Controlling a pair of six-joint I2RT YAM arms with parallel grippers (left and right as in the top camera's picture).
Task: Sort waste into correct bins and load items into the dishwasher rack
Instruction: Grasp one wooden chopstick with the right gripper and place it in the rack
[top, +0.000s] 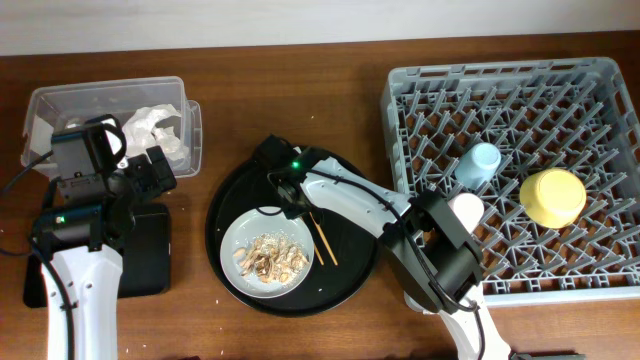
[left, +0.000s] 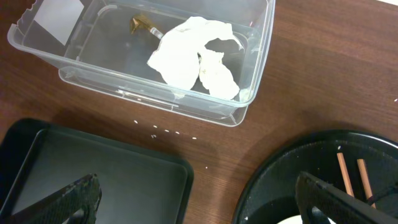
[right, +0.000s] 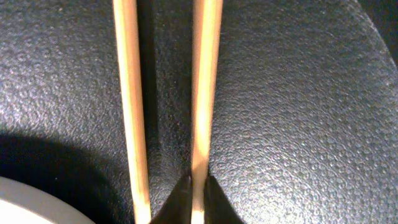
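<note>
The two wooden chopsticks (top: 325, 243) lie on the large round black tray (top: 225, 200), to the right of the pale grey plate (top: 232, 232) that holds tan food scraps (top: 270, 258). My right gripper (top: 293, 205) is down near their middle. In the right wrist view its tips (right: 198, 190) are shut on one chopstick (right: 205, 93), and the other chopstick (right: 130, 106) lies free beside it. My left gripper (left: 199, 193) is open and empty above the far end of the shallow black tray (left: 93, 162). The crumpled white wrapper (left: 193, 56) lies in the clear tub (left: 81, 68).
The grey dishwasher rack (top: 560, 90) at the right holds a light-blue cup (top: 480, 163), a yellow bowl (top: 552, 196) and a white cup (top: 465, 208) at its left edge. The right arm stretches across the round tray. Small crumbs dot the table in front of the tub.
</note>
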